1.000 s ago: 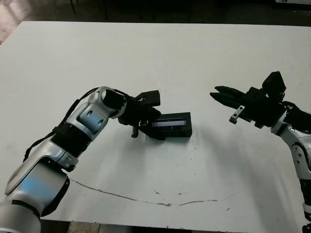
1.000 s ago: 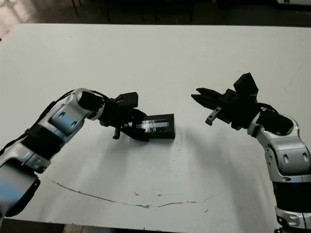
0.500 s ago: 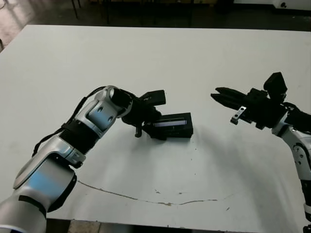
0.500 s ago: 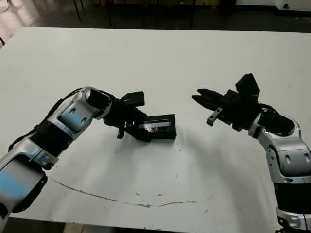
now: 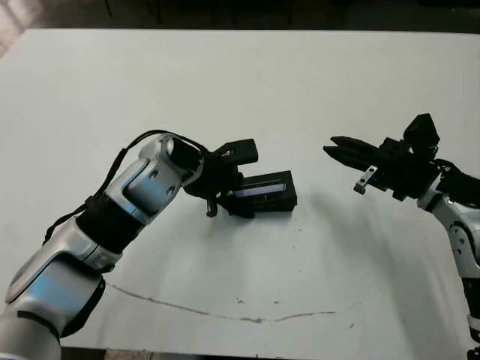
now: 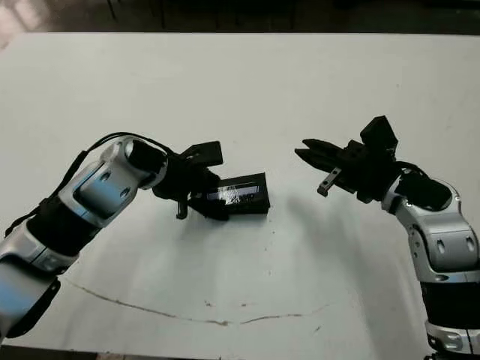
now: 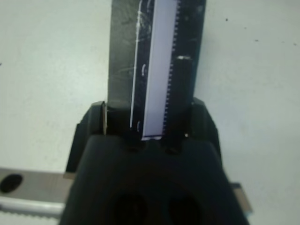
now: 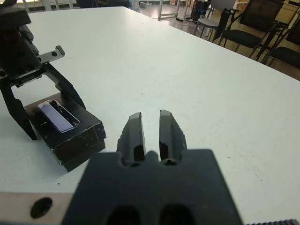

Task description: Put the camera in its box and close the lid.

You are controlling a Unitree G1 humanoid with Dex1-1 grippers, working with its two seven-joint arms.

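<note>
The lid (image 5: 264, 192), a flat black cover with a silvery-white label strip along its top, sits level on the closed box, forming one black block near the middle of the white table (image 5: 247, 82). The box below it shows only as the dark side wall (image 8: 77, 143) in the right wrist view; the camera is not visible. The left gripper (image 5: 234, 201) is at the lid's left end, its two black fingers spread and straddling that end, one on the far side and one on the near side. In the left wrist view one finger (image 7: 180, 89) stands at each side edge of the lid; whether the fingers press the lid's sides cannot be told. The right gripper (image 5: 335, 148) is well apart from the lid, to its right and above the table, fingers pointing toward it. In the right wrist view its fingers (image 8: 135, 136) are nearly together with a narrow gap between them, holding nothing. A thin dark crack line (image 5: 225, 311) crosses the table nearer the robot than the lid.
</note>
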